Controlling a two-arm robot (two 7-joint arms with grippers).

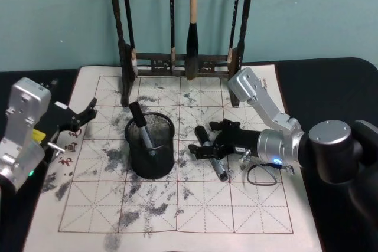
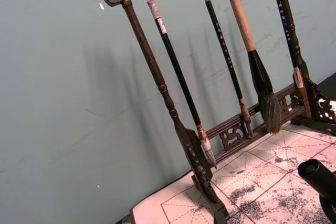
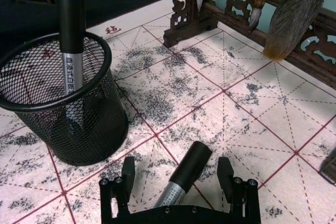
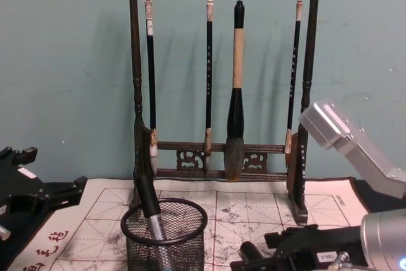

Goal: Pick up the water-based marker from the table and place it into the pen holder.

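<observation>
A water-based marker with a black cap and silver barrel lies flat on the white gridded mat of the table, right of the pen holder. My right gripper is low over the mat, open, with one finger on each side of this marker. The fingers stand apart from the barrel. The black mesh pen holder holds another marker leaning upright. My left gripper hovers open and empty at the mat's left edge.
A tall dark wooden brush rack with several hanging brushes stands at the back of the mat. A thin black cable loop lies by my right wrist. The mat's front half is bare apart from ink smudges.
</observation>
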